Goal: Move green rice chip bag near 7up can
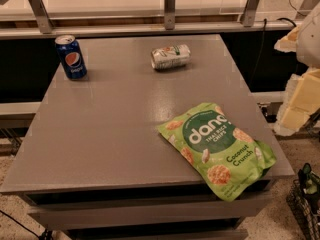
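Observation:
The green rice chip bag (218, 149) lies flat at the front right of the grey table (115, 129), with its lower corner hanging over the front edge. The 7up can (170, 57) lies on its side at the back of the table, a little right of center. My gripper (296, 104) shows as pale white and yellowish parts at the right edge of the view, off the table's right side and above and to the right of the bag. It touches nothing.
A blue Pepsi can (71, 57) stands upright at the back left corner. A railing with metal posts (170, 6) runs behind the table. A wire basket (305, 204) sits on the floor at the lower right.

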Controlling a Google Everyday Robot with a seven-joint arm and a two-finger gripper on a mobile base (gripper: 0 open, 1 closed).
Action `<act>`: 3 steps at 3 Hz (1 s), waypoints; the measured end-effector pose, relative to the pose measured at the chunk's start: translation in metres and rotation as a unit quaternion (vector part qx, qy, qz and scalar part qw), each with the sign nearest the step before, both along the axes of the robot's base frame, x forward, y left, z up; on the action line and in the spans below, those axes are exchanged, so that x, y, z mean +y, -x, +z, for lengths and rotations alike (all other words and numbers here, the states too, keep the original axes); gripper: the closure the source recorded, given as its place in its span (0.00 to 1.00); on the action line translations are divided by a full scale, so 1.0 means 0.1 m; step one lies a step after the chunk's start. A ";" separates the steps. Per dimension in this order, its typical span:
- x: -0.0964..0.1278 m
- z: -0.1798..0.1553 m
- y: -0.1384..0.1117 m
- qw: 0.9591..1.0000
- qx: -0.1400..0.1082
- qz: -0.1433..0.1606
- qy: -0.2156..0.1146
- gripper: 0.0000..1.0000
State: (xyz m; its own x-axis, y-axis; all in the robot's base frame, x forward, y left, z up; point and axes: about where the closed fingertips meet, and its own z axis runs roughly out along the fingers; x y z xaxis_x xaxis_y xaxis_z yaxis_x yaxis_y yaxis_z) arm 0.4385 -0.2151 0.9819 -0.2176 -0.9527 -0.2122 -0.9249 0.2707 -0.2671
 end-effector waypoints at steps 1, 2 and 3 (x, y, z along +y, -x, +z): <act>0.00 0.00 0.00 1.000 0.000 0.000 0.000 0.00; -0.02 -0.16 -0.01 0.999 0.027 -0.004 -0.024 0.00; 0.06 -0.51 0.00 0.995 0.077 -0.010 -0.062 0.00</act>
